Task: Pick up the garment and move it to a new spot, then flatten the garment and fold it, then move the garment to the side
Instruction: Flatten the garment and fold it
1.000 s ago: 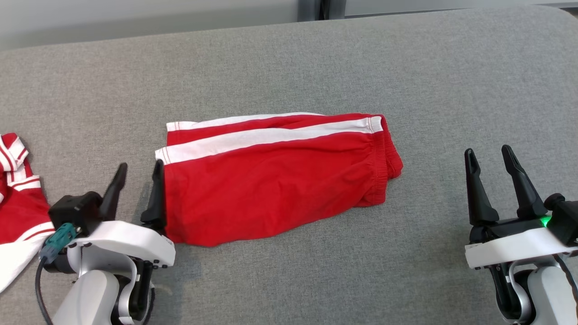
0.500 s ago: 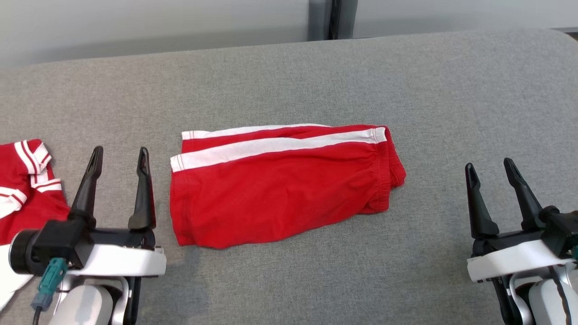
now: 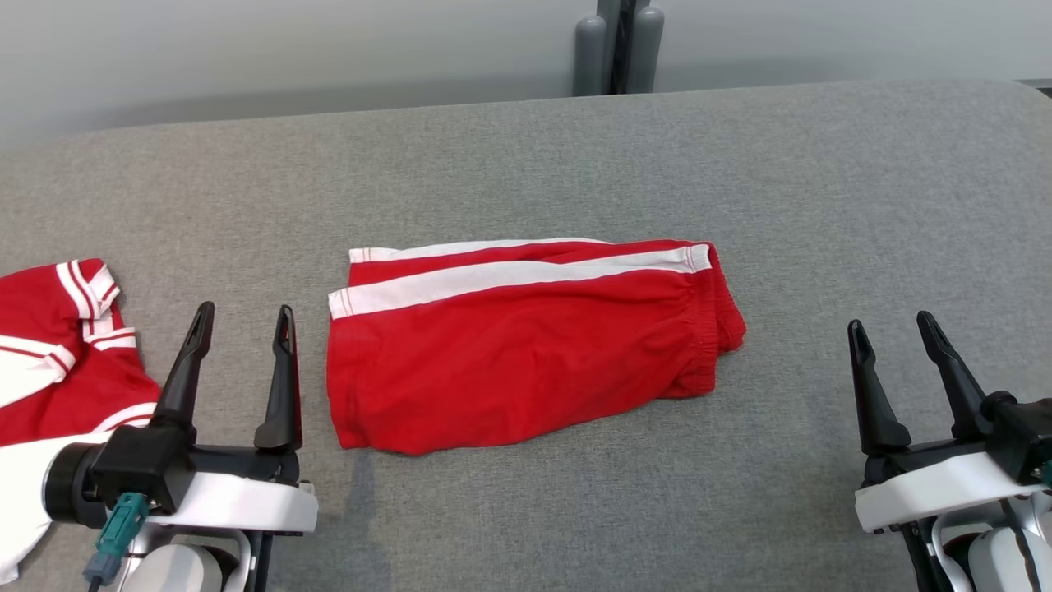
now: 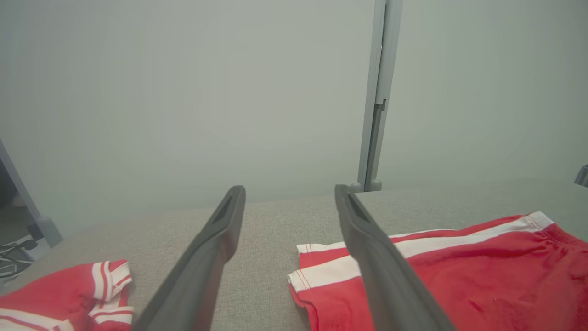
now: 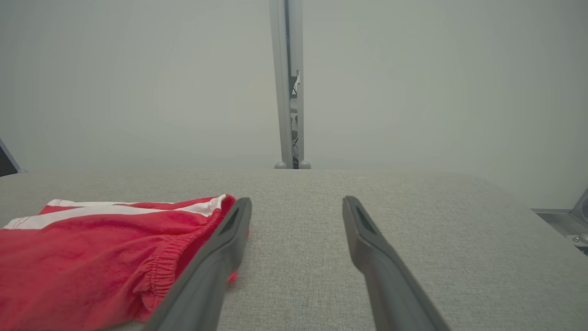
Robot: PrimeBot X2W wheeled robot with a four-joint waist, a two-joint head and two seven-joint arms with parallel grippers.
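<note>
The garment [image 3: 518,345] is a pair of red shorts with white side stripes, folded in half and lying flat in the middle of the grey padded table [image 3: 526,164]. In the left wrist view the garment [image 4: 450,276] lies right of the fingers; in the right wrist view the garment [image 5: 101,257] lies left of them. My left gripper [image 3: 244,316] stands open just left of the shorts' leg hems, holding nothing. My right gripper [image 3: 892,327] stands open well to the right of the waistband, also empty.
A second red and white garment [image 3: 57,353] lies crumpled at the table's left edge, beside my left arm. A grey post [image 3: 618,45] stands behind the table's far edge against a pale wall.
My left gripper has drawn back leftward off the shorts' hem and straightened. The head camera has tilted, so the whole scene sits lower in the picture. The shorts have not moved.
</note>
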